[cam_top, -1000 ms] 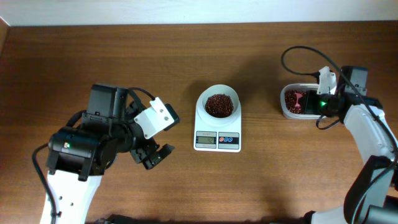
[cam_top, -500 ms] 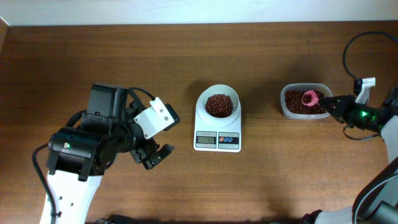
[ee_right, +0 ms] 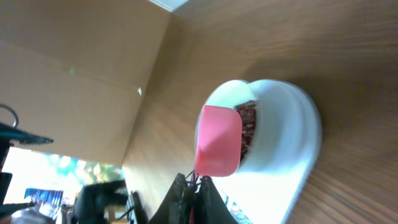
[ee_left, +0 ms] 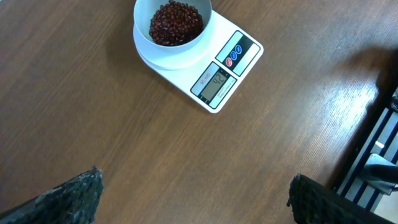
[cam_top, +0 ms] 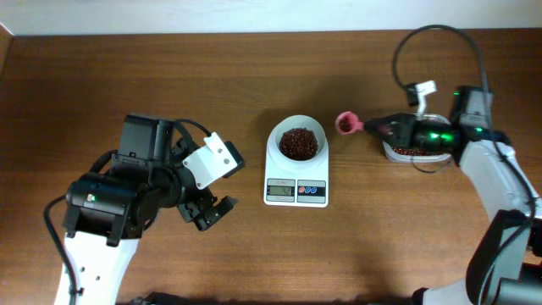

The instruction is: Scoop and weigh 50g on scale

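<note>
The white scale [cam_top: 296, 188] stands at the table's middle, and its round bowl [cam_top: 297, 142] holds red beans. My right gripper [cam_top: 373, 127] is shut on the handle of a pink scoop [cam_top: 347, 124], which hovers just right of the bowl. In the right wrist view the scoop [ee_right: 217, 142] sits at the bowl's rim [ee_right: 283, 149], beside the beans [ee_right: 249, 124]. My left gripper [cam_top: 213, 213] rests open and empty left of the scale. From the left wrist the scale [ee_left: 227, 74] and its bowl [ee_left: 173, 25] lie ahead of the spread fingers [ee_left: 68, 196].
A clear tub of red beans [cam_top: 413, 151] sits right of the scale, partly under my right arm. The right arm's cable loops above it. The table's far edge runs along the top of the overhead view.
The right gripper has lifted the pink scoop out of the tub and carried it left to just beside the scale's bowl. The left arm has not moved.
</note>
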`<move>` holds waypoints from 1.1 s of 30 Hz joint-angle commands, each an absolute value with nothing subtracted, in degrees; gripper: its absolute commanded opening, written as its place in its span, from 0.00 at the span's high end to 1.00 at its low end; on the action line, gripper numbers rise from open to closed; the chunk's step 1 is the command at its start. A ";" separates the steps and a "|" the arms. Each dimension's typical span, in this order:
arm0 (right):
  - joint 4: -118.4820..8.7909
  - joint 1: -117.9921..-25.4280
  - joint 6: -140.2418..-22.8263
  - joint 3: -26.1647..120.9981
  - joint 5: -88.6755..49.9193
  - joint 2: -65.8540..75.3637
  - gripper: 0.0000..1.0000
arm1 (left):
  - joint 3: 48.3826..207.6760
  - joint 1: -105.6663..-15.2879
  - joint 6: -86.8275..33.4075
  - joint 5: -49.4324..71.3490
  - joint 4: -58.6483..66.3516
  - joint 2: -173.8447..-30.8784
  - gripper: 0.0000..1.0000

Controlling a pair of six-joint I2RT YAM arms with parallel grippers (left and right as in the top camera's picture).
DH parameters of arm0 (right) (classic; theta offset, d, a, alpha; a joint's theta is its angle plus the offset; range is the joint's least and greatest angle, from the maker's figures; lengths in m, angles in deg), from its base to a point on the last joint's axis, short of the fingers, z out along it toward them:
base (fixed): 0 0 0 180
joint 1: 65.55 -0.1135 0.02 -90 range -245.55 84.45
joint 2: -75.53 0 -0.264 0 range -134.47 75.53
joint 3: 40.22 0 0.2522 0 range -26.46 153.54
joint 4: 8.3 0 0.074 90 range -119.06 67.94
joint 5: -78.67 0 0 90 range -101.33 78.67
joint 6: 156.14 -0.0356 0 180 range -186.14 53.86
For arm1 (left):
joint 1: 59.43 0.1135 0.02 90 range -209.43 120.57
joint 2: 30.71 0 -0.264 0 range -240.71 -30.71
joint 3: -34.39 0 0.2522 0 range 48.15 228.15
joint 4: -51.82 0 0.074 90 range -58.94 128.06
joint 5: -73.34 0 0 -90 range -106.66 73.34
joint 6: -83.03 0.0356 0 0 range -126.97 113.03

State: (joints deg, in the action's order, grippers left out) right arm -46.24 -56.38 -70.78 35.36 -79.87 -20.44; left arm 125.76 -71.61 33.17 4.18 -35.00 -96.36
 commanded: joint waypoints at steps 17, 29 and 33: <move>-35.51 -71.70 -54.69 35.84 -60.39 -20.96 0.96 | 125.36 -71.26 34.28 4.99 -34.93 -96.12 0.01; -35.51 -71.70 -55.28 35.84 -63.21 -20.96 0.96 | 125.32 -71.26 34.28 4.99 -34.91 -96.12 0.01; -35.53 -71.70 -55.28 35.84 -63.21 -20.96 0.96 | 125.32 -71.26 34.28 4.99 -34.91 -96.12 0.01</move>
State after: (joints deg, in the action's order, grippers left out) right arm -35.67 -71.39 -55.39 35.36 -62.97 -20.61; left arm 125.76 -71.61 33.17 4.18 -35.00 -96.34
